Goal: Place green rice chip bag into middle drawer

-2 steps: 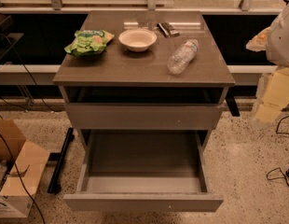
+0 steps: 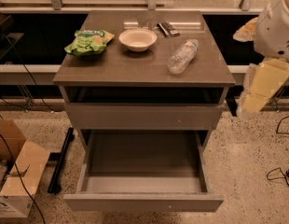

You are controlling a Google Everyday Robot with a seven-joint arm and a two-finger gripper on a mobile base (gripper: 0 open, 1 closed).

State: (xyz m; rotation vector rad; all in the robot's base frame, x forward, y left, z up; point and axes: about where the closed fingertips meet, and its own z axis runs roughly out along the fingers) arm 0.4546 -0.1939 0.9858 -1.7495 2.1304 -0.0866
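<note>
The green rice chip bag (image 2: 88, 42) is lying near the table's (image 2: 135, 73) back-left corner. It is showing a crinkled, bright-green foil face with pale green and white print, puffed in the middle and tapering toward the left edge. Just to its right a pale bowl (image 2: 138, 39) is sitting upright, apart from the bag. A clear plastic bottle (image 2: 182, 56) is lying on its side toward the right edge, with its cap pointing at the back-right corner. A couple of small dark items (image 2: 167, 29) are resting just to the right of the bowl.

The front half of the table is lying bare from the left edge to the bottle. Below the front edge a closed drawer front (image 2: 143, 116) is sitting flush. Under it the middle drawer (image 2: 143, 202) is standing pulled well out, showing a bare grey-brown floor with nothing over it.

The pincer (image 2: 249, 99) is hanging off the table's right edge, beside the front-right corner and well apart from the bag. It is showing as a pale cream shape under the robot's white body (image 2: 275, 24), and I cannot tell whether it is wide or narrow. A cardboard box (image 2: 16, 171) is sitting on the floor to the left of the drawer.
</note>
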